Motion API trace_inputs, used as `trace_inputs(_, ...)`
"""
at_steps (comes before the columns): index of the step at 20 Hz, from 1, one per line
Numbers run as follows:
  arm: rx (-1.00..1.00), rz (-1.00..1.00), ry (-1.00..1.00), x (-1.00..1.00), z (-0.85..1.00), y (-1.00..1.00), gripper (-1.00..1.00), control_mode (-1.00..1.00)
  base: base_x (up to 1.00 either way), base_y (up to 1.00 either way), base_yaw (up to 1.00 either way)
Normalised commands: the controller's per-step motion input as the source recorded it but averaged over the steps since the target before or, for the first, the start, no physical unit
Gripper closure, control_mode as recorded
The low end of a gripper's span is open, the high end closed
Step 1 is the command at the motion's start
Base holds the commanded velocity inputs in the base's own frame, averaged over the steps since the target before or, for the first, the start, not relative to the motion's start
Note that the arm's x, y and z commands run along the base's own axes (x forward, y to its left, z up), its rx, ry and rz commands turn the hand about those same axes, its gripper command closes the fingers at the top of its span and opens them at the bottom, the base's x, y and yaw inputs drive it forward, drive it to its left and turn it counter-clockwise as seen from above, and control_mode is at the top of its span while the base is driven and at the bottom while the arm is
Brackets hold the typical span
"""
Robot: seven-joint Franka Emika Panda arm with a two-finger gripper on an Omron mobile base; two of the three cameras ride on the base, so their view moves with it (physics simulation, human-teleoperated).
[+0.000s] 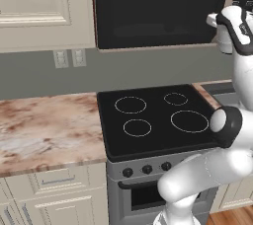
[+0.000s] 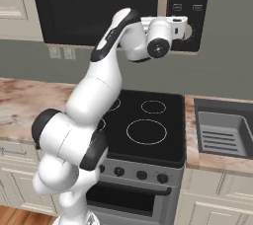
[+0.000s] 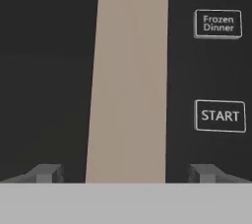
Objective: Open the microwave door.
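The microwave hangs above the range, and its glossy black door is shut. The door's beige bar handle runs top to bottom through the middle of the hand view. It lies between the two dark fingertips, which stand wide apart on either side of it without touching it. My gripper is open and close in front of the handle. Right of the handle is the dark control strip, with "Frozen Dinner" and START buttons. In the right base view my hand is raised to the door's lower right corner.
Below the microwave stands the grey range with its black glass cooktop. A marble counter lies to its left, and a sink to its right. Cream cabinets flank the microwave. Wall outlets sit under them.
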Motion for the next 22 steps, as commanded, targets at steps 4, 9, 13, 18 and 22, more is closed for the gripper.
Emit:
trace_inputs(4,0.0,0.02,0.04,0.4,0.0,-0.1,-1.0,-1.0,0.0,0.0,0.0)
trace_inputs(9,0.0,0.03,0.03,0.39,0.0,-0.12,-1.0,-1.0,0.0,0.0,0.0)
trace_inputs(13,0.0,0.03,0.08,0.37,0.0,-0.03,1.0,-1.0,0.0,0.0,0.0)
trace_inputs(18,0.0,0.0,0.06,0.19,0.0,0.0,1.0,-1.0,0.0,0.0,0.0)
trace_inputs(22,0.0,0.0,0.01,-0.69,0.0,-0.28,1.0,-1.0,0.0,0.0,0.0)
